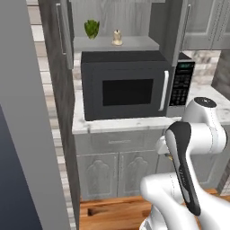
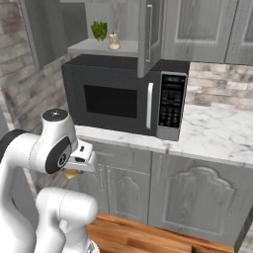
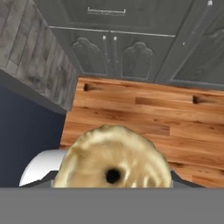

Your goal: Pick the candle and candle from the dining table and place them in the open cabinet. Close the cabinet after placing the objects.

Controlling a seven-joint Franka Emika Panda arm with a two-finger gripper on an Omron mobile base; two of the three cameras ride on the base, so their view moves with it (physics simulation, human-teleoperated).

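Open cabinet: at 12 o'clock in the left base view, grey wood-grain, both doors swung out, with a pale grey shelf directly above the microwave.
Green plant: on the shelf's left part, at about 11 o'clock of the cream candle.
Cream candle: upright on the shelf, just right of the plant and apart from it; in the right base view it stands at 12 o'clock near the shelf's front edge.
Black microwave: on the marble counter, under the shelf, door shut, keypad on its right side.
Lower cabinets: grey panelled doors beneath the counter, closed.
Floor: warm wooden planks, seen past the hand.
Gripper: held low in front of the lower cabinets, pointing down at the floor; its jaws are clamped on the tan-gold candle.
Tan-gold candle: squat, at 6 o'clock in the hand view, a dark wick hole in its top; in the right base view a tan sliver shows under the hand.
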